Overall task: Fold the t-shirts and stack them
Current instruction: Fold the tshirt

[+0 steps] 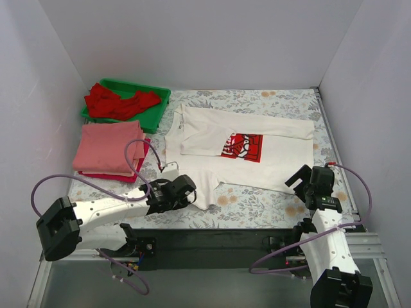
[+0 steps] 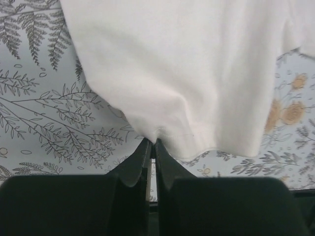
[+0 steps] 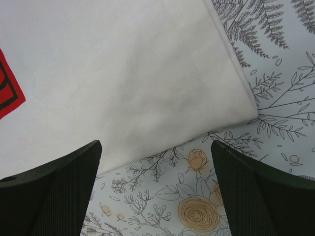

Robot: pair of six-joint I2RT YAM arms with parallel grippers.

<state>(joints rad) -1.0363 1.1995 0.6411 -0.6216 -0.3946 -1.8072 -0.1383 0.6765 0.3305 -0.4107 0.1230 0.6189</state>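
While pinched tight on cream-white t-shirt (image 2: 187, 73) hem, left end effector (image 2: 152, 145).

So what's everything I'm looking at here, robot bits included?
white t-shirt: one, cream-white with a red-and-black print, spread flat mid-table.
folded t-shirts: one stack, salmon-pink on top with a crimson edge beneath, left of the white one.
crumpled t-shirts: count unclear, bright red, in the tray.
tray: one, green, far left corner.
table cover: one, pale floral.
left gripper: one, black, shut on the white t-shirt's near hem.
right gripper: one, black, open, at the shirt's near right corner.
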